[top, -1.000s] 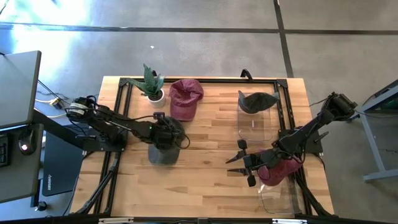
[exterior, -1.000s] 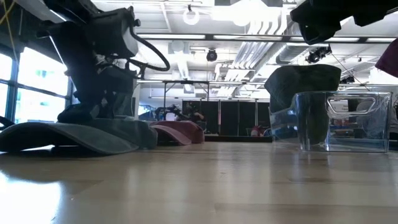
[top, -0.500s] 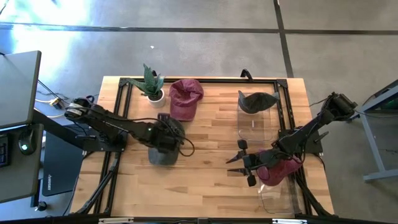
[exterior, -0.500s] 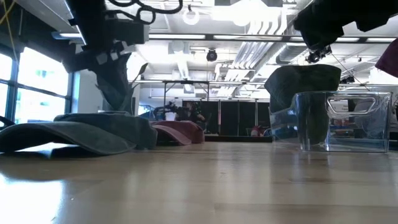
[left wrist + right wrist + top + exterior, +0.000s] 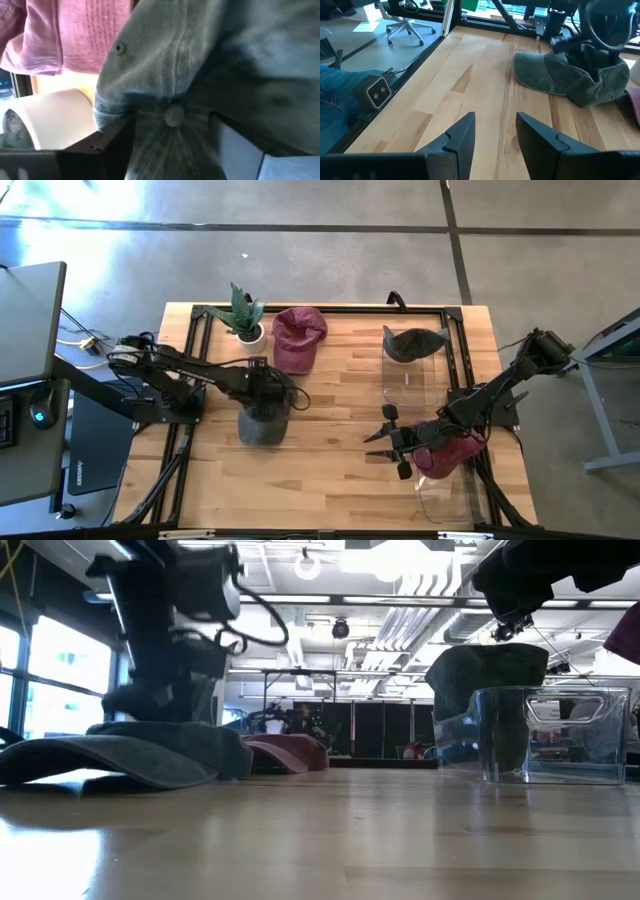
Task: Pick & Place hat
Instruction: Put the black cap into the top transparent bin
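Down on the crown of the grey-green hat with the left gripper, spread wide, dark fingers set either side of the top button and pinching nothing. Lying flat on the wooden table, toward its left side, brim out on the boards and crown bunched under the wrist. Judged from that straddle over the button: either lined up to gather the cloth where the seams meet, the firmest spot on soft fabric, or just letting go after setting it down; cannot tell which. Parked at the right side with the right gripper, likewise parted and empty, well above bare wood and pointing across at the work, probably held back to leave the left arm room. Just beside it, a maroon hat at a clear bin. Farther back, a second maroon hat next to a potted plant, and a dark hat draped over another clear bin, perhaps the kind of resting place meant for the grey-green one.
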